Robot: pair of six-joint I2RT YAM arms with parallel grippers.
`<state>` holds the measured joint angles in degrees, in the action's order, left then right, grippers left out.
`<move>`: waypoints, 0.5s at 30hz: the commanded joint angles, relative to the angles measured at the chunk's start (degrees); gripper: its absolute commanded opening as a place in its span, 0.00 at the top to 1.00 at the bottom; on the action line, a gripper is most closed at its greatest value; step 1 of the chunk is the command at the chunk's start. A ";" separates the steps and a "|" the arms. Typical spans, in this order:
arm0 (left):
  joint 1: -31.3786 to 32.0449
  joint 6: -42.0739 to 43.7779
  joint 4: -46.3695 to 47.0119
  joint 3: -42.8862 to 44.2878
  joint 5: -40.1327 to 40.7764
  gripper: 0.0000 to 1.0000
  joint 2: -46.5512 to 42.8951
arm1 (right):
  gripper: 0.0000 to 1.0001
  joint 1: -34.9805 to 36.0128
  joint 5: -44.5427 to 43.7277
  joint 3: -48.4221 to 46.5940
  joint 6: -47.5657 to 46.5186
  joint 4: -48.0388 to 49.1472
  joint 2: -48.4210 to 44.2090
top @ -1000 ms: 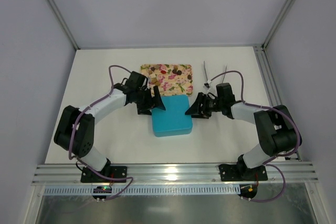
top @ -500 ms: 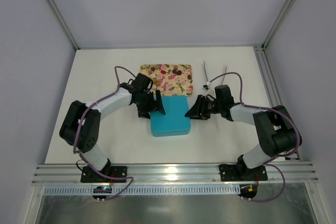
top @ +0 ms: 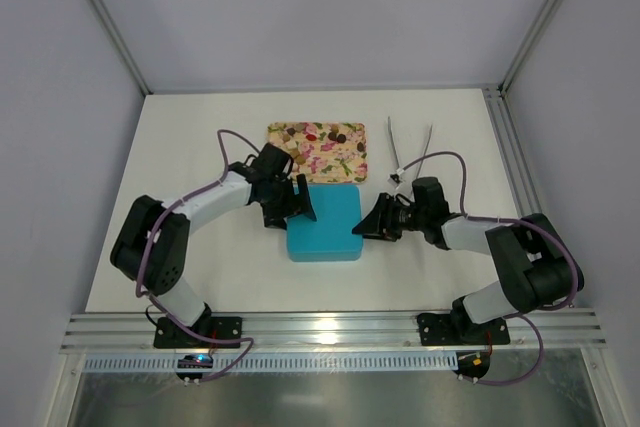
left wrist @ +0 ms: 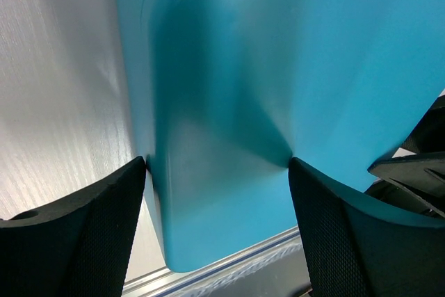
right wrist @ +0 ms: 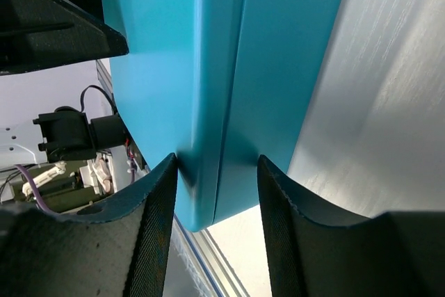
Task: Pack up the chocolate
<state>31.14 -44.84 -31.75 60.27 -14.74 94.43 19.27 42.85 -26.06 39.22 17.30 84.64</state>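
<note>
Left arm (top: 205,201) and right arm (top: 466,232) bend inward, left fingers (left wrist: 83,227) and right fingers (right wrist: 149,234) clamping opposite edges of the teal box (top: 324,227).

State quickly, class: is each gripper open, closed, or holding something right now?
Left gripper: closed on the box, a finger on each side.
Right gripper: closed on the box's edge.

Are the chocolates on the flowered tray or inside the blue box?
Out: chocolates lie on the flowered tray behind the blue box. Inside the box: cannot tell.
</note>
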 commanded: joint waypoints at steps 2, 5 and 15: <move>2.53 -0.78 -0.69 -3.58 3.23 0.21 2.07 | 0.65 1.65 -3.12 4.09 0.94 0.72 2.20; 2.79 -0.42 -0.77 -4.19 2.79 0.20 1.11 | 0.52 1.65 -4.70 1.38 -0.46 -3.75 -0.26; 2.79 5.63 -7.00 -0.60 2.35 0.15 -1.80 | 0.37 -4.41 -6.20 -14.34 -2.31 -10.27 2.35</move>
<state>33.58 -43.31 -32.27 59.07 -15.09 93.03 16.05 38.44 -34.79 38.46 8.19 85.06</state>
